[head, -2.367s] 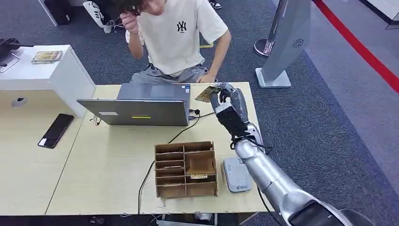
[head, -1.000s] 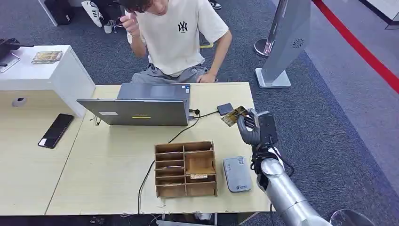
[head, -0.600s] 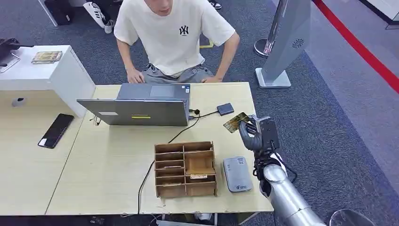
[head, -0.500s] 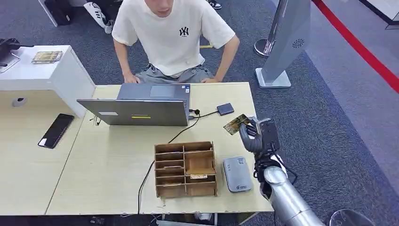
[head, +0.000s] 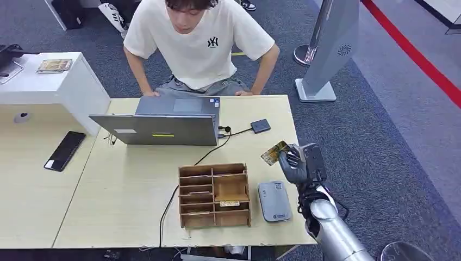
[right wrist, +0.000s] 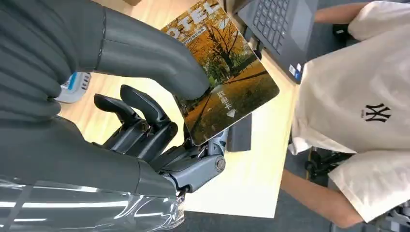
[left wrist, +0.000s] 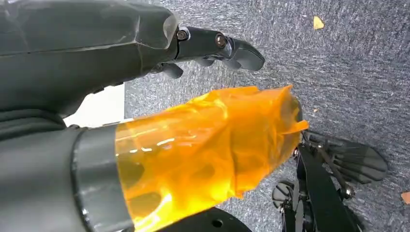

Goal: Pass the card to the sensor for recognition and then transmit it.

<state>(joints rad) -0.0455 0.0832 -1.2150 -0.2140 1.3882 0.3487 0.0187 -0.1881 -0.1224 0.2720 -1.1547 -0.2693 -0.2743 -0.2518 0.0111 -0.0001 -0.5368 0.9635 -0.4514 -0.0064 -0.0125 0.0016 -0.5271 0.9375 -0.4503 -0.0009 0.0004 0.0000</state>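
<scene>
The right hand [head: 298,163] held the card [head: 274,153] pinched between its thumb and fingers [right wrist: 145,108], up off the surface [head: 130,190] and just beyond the grey card reader [head: 273,200], which lay flat beside the cardboard organizer [head: 215,194]. If that reader was the sensor, the step in hand looked to be bringing the card to it, and doing it well would probably mean lowering the card nearer to the reader's top and tilting it flatter, face parallel to the top, without loosening the pinch at the card's one end. The small dark box [head: 260,125] on its cable, farther from the reader and near the laptop [head: 157,128], might equally be the sensor; I could not tell which. Beyond the laptop a person [head: 201,43] sat leaning toward the surface, likely the one to receive the card. The right wrist view added what the head view could not: the card's autumn-tree print and the thumb pressed across its face. The left wrist view showed the left hand [left wrist: 145,125] hanging over grey carpet, its fingers apart and holding nothing, its thumb wrapped in orange film.
</scene>
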